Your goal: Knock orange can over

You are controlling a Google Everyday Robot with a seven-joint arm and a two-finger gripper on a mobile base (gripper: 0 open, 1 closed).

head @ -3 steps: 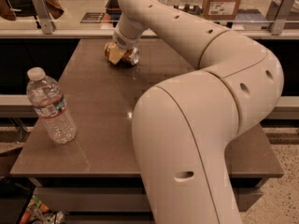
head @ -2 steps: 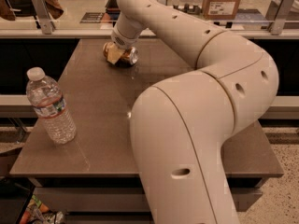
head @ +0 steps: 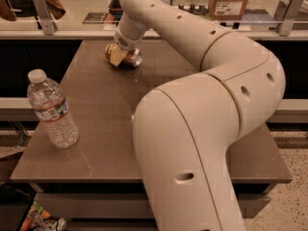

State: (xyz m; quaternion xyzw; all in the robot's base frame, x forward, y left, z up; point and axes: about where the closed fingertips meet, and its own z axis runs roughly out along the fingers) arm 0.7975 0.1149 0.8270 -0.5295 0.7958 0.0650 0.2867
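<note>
The orange can is at the far left of the brown table. It has a mottled golden body and a silver end that points right, and it appears to lie on its side. My gripper is right on it, coming down from the wrist above, and covers part of its body. The large cream arm curves from the front right across the table to the can.
A clear plastic water bottle with a white cap stands upright near the table's front left edge. A glass partition with metal posts runs behind the table. A cardboard box sits beyond it at the back right.
The arm's elbow has shifted slightly. The gripper and the can stay at the same spot on the far left of the table. The bottle has not moved.
</note>
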